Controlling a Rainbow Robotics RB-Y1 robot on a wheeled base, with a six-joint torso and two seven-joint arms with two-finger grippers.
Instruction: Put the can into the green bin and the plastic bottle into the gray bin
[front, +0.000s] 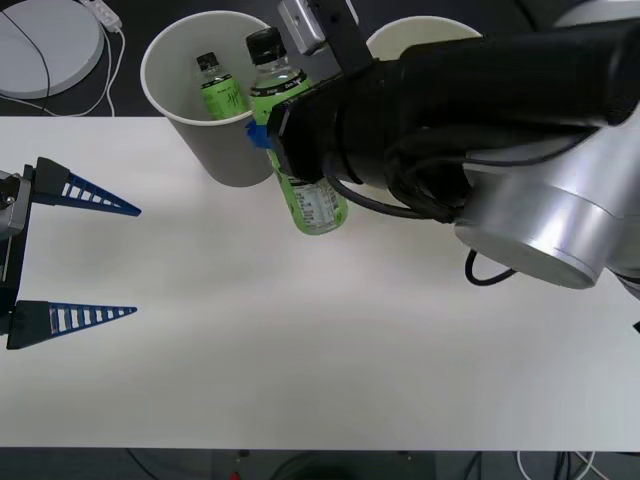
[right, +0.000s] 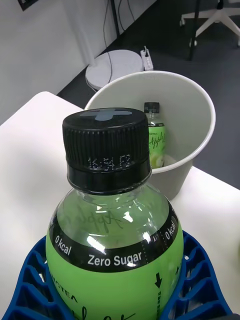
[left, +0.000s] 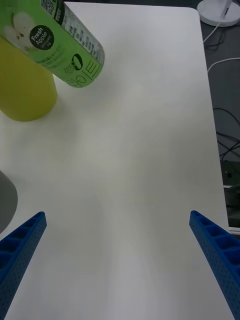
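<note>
Right pincer (front: 268, 135) clamps plastic bottle (front: 300, 150) beside gray bin (front: 215, 90) rim – seemingly clear of surface (front: 320, 340); left pincer (front: 130, 260) wide at left edge.

Before you: a white desk (front: 300, 350); beyond it, dark floor (front: 130, 90) carrying a round white base (front: 45, 50) and trailing cables (left: 225, 65).

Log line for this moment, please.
right gripper: shut on plastic bottle, raised beside gray bin | left gripper: open, idle

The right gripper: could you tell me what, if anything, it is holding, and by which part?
The right gripper holds the plastic bottle around its upper body, just below the shoulder, with its blue fingers on either side.
</note>
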